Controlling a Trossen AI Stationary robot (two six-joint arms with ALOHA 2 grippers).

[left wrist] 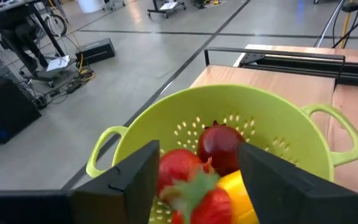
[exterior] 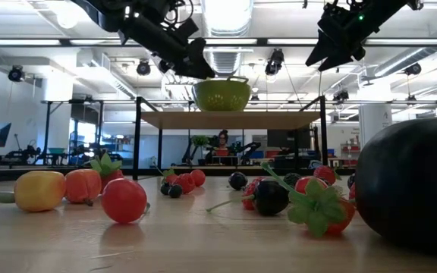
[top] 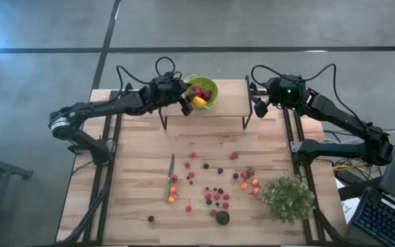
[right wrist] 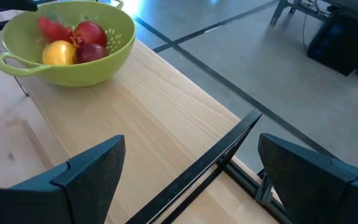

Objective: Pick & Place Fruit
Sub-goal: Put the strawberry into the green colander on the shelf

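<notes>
The left gripper (top: 186, 103), jaws apart and holding nothing, hangs over the green colander (top: 212, 100) at top centre, while the remaining fruit (top: 215, 196) lies scattered lower centre, between the two arms.

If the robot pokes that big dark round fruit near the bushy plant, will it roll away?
Probably yes. The big dark fruit looks round like a ball, so a poke would likely set it rolling across the flat wooden table. It is the biggest piece there, so it is likely heavier than the little red berries and might bump them aside.
</notes>
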